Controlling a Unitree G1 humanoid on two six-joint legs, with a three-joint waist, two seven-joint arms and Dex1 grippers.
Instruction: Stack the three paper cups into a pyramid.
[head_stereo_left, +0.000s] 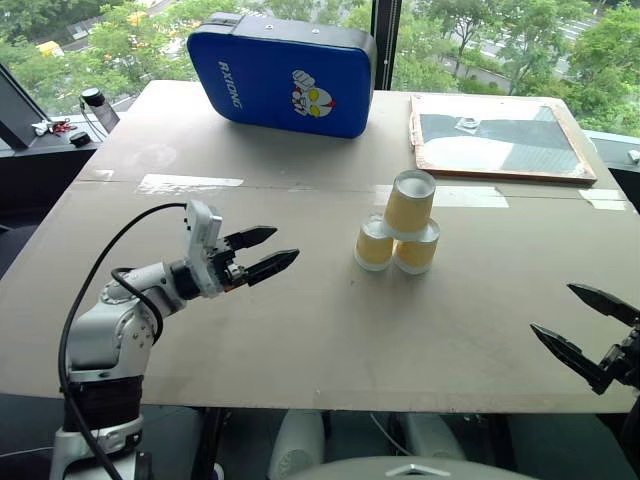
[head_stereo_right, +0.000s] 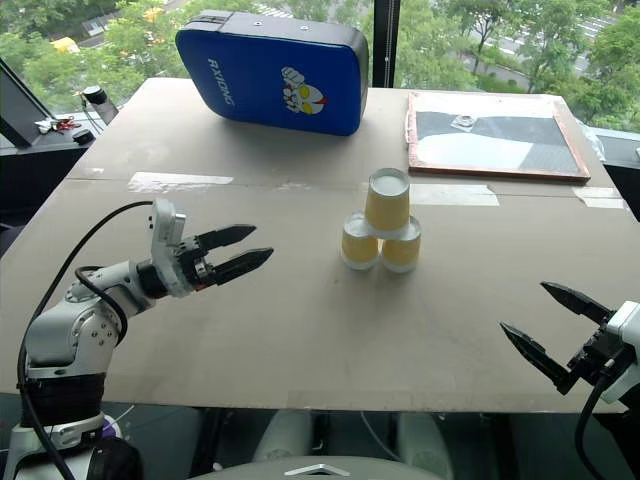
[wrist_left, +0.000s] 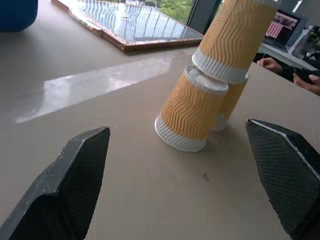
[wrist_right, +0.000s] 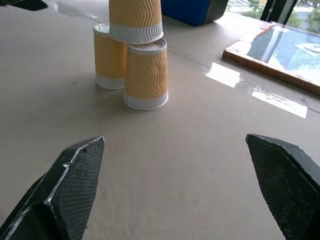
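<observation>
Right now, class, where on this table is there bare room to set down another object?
Free: the stretch between the left hand and the pyramid, and between the pyramid and the right hand. Crowded: the far edge, with the blue case and framed board.

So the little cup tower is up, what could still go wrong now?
The top cup sits on only the edges of the two base cups, and it looks slightly tilted, so a jolt to the table might topple it. Both the left gripper and the right gripper are open and well clear; a stray swing inward could knock the pyramid.
</observation>
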